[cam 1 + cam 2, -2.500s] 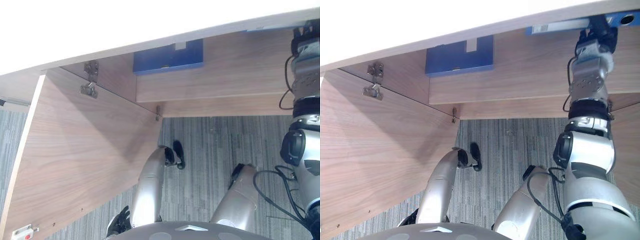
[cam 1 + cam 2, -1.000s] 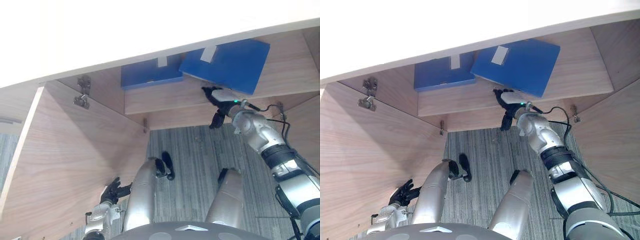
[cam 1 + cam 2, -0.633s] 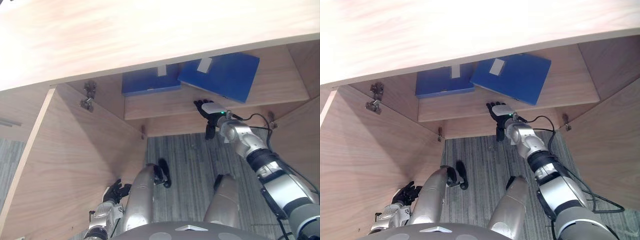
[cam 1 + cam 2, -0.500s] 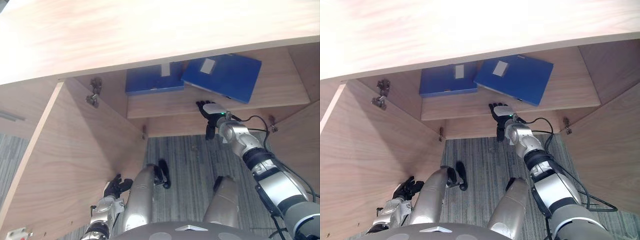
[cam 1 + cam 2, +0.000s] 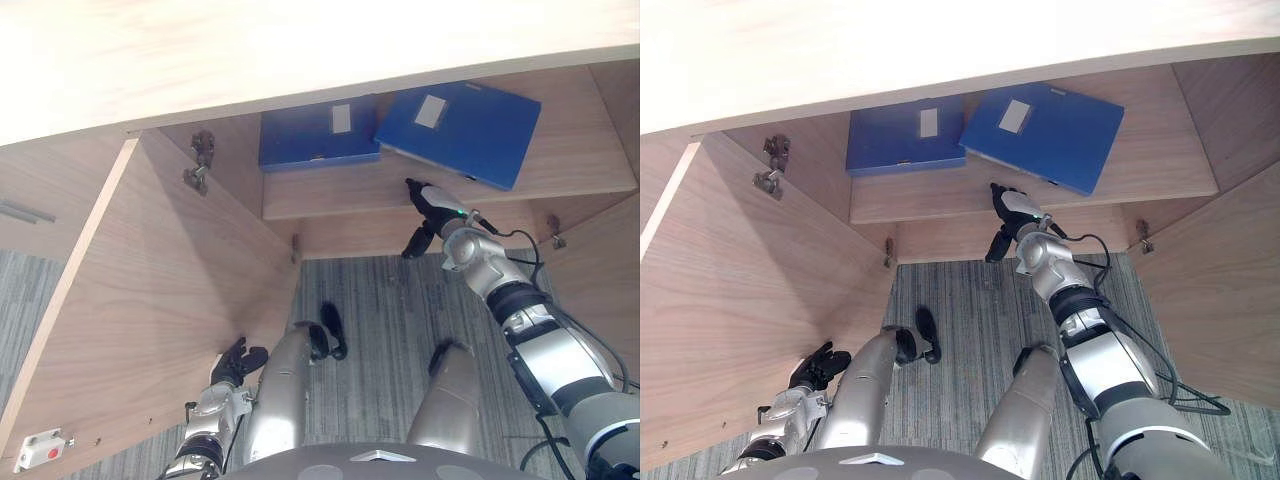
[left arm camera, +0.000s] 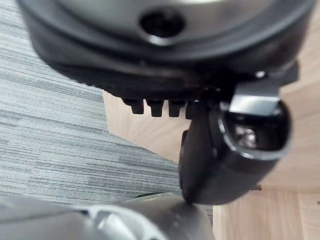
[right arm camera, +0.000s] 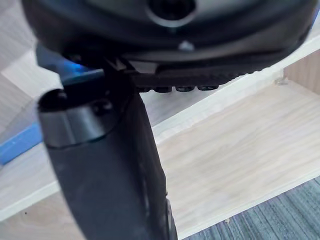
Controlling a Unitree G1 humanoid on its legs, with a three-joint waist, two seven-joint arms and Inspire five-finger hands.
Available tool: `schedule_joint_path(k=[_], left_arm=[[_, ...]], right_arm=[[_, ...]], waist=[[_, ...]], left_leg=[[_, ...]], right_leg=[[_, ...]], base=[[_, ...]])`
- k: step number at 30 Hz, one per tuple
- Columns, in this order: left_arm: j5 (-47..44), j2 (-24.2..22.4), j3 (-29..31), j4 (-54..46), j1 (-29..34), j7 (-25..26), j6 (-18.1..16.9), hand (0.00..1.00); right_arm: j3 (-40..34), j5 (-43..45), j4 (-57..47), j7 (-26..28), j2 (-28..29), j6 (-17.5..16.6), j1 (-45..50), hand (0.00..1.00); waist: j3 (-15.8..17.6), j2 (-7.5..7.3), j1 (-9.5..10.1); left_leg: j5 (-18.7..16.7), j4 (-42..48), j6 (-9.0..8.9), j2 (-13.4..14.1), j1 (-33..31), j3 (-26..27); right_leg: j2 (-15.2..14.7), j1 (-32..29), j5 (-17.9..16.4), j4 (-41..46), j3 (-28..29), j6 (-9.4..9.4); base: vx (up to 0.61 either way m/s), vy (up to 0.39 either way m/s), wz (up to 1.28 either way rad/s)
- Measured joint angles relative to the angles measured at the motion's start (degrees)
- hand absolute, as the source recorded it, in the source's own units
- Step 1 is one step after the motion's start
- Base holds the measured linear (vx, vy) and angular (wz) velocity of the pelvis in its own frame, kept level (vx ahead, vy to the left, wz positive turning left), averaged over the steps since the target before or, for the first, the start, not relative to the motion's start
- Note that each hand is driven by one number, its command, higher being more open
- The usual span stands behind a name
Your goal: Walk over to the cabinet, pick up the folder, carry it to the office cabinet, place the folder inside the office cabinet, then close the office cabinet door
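Two hands hold nothing: left hand (image 5: 232, 362) hangs low by the open cabinet door (image 5: 150, 300), fingers relaxed – right hand (image 5: 430, 206), fingers straight, at the shelf (image 5: 565, 168) edge; beyond, folder (image 5: 462, 120) lies askew beside a second blue folder (image 5: 315, 140)

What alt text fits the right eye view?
A skewed blue folder lies right of a squared-up blue folder on a shelf inside an open wooden cabinet. The right robot hand reaches up just below the skewed one, holding nothing; the left robot hand hangs low by the open left door.
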Motion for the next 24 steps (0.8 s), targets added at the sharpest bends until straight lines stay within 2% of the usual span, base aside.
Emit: schedule_joint_path(k=[1, 4, 5, 6, 7, 8, 10, 14, 17, 19, 21, 22, 23, 24], left_arm=[[0.0, 0.18, -0.01, 0.0, -0.6, -1.01, 0.21, 1.0], [0.02, 0.94, -0.2, -0.52, -2.15, -3.66, 0.37, 1.0], [0.03, 1.18, -0.26, -0.53, -2.87, -4.5, 0.41, 1.0], [0.04, 1.49, -0.38, -0.87, -3.19, -5.79, 0.43, 1.0], [0.06, 1.56, -0.45, -1.69, -2.55, -7.09, 0.38, 1.0], [0.15, 1.83, -0.9, -1.85, -2.31, -8.35, 0.43, 1.0], [0.41, 1.88, -0.91, -2.9, -2.58, -9.36, 0.3, 1.0], [0.63, 1.95, -1.6, -4.78, -2.25, -11.01, -0.03, 1.0], [0.63, 2.66, -2.14, -6.33, -0.57, -11.22, -0.15, 1.0], [0.61, 4.26, -2.61, -7.33, 1.96, -11.24, -0.21, 1.0], [0.56, 4.33, -2.69, -7.38, 2.72, -11.23, -0.23, 1.0], [0.3, 4.34, -2.8, -7.7, 3.21, -11.5, -0.32, 1.0], [0.29, 4.29, -3.02, -7.78, 3.47, -11.52, -0.36, 1.0], [0.49, 4.45, -3.31, -7.95, 3.31, -11.51, -0.35, 1.0]], right_arm=[[-0.16, 3.25, 1.26, 1.72, -0.82, 0.09, -2.01, 1.0], [-2.39, 5.89, 3.85, 4.58, -1.7, 0.14, -5.7, 1.0], [-3.38, 5.88, 4.73, 5.08, -1.99, 0.17, -6.56, 1.0], [-4.76, 5.92, 4.86, 5.75, -2.31, 0.12, -7.42, 1.0], [-5.84, 6.16, 5.19, 6.89, -2.66, 0.02, -8.47, 1.0], [-6.56, 6.4, 4.86, 7.38, -2.89, -0.4, -8.86, 1.0], [-8.96, 6.36, 4.42, 7.48, -3.55, -0.61, -9.41, 1.0], [-11.52, 6.24, 6.02, 8.03, -4.47, -0.53, -11.59, 1.0], [-12.61, 5.44, 6.06, 8.58, -6.21, -0.88, -13.1, 1.0], [-13.11, 5.22, 6.32, 8.7, -7.2, -0.93, -12.99, 1.0], [-13.65, 5.1, 6.28, 8.73, -8.13, -1.5, -12.91, 1.0], [-13.83, 4.97, 6.28, 8.91, -8.69, -1.87, -12.85, 1.0], [-13.87, 4.31, 6.27, 9.15, -8.89, -2.09, -12.88, 1.0], [-14.49, 2.86, 6.17, 9.17, -9.05, -2.65, -12.82, 1.0]], waist=[[0.32, 0.56, 0.0], [0.78, 1.43, -0.01], [0.88, 1.45, -0.12], [1.13, 1.55, -0.38], [2.09, 2.56, 0.75], [2.7, 3.44, 1.13], [2.88, 3.96, 0.53], [3.37, 5.15, 0.77], [3.49, 6.44, 2.02], [3.85, 7.07, 2.45], [4.09, 7.57, 2.75], [4.57, 7.88, 3.19], [4.67, 8.23, 3.93], [4.93, 8.36, 4.24]], left_leg=[[0.0, -0.03, 0.0, -0.03, -0.14, 0.17], [0.04, -1.83, -0.07, -0.3, -0.41, 0.98], [0.37, -3.53, -0.68, -0.63, -0.32, 1.92], [-0.43, 1.63, 0.28, -0.53, -1.44, 1.67], [-3.27, 8.1, 0.14, 0.6, 0.1, -1.16], [-7.22, 7.92, 1.2, 0.42, 0.6, -1.99], [-7.13, 7.55, 1.05, -0.01, -0.45, -1.88], [-6.56, 5.77, 0.17, 0.0, -1.1, -1.93], [-4.78, 0.21, -2.09, -0.1, -0.85, -1.65], [-1.88, -1.67, -1.94, -0.05, -0.1, -1.94], [-0.41, -2.71, -2.14, -0.29, 0.13, -1.94], [-1.42, 2.89, -1.57, 0.16, -0.12, -2.71], [-3.48, 3.05, -1.34, 0.36, 1.42, -3.96], [-4.13, 3.97, -0.27, 0.03, 0.85, -4.06]], right_leg=[[0.0, -0.03, 0.01, -0.06, 0.11, -0.01], [0.02, -0.58, 0.01, -0.76, 0.25, -0.02], [-0.51, -0.9, 0.26, -2.02, 0.56, -0.44], [-1.17, -1.29, 0.47, -2.69, 0.3, -0.77], [-0.71, -1.46, 0.83, -1.76, 0.41, -0.96], [0.05, -2.05, 1.16, -0.79, 0.84, -0.98], [-0.43, -2.89, 1.43, -0.56, 0.94, -0.73], [-0.42, -3.08, 1.52, -1.47, 0.03, 0.0], [-0.34, -3.12, 1.48, -4.67, -2.4, -0.06], [-0.38, -2.53, 1.5, -4.16, -3.17, -0.02], [-0.8, -2.5, 1.56, -5.19, -3.52, -0.1], [-1.4, -2.48, 1.81, -4.65, -4.35, -0.17], [-1.14, -2.51, 2.09, -4.04, -4.35, -0.11], [-1.31, -2.7, 3.45, -3.63, -4.33, -0.51]], base=[[-0.04, 0.081, 0.04], [-0.05, 0.042, 0.13], [-0.07, 0.046, 0.21], [-0.09, 0.103, -0.16], [-0.06, 0.134, -0.45], [-0.08, 0.157, -0.48], [-0.08, 0.1, 0.09], [-0.09, 0.0, 0.25], [-0.08, -0.045, 0.13], [-0.09, -0.084, 0.26], [-0.09, -0.051, 0.05], [-0.07, 0.03, -0.25], [-0.06, 0.066, -0.28], [-0.05, 0.05, -0.11]])
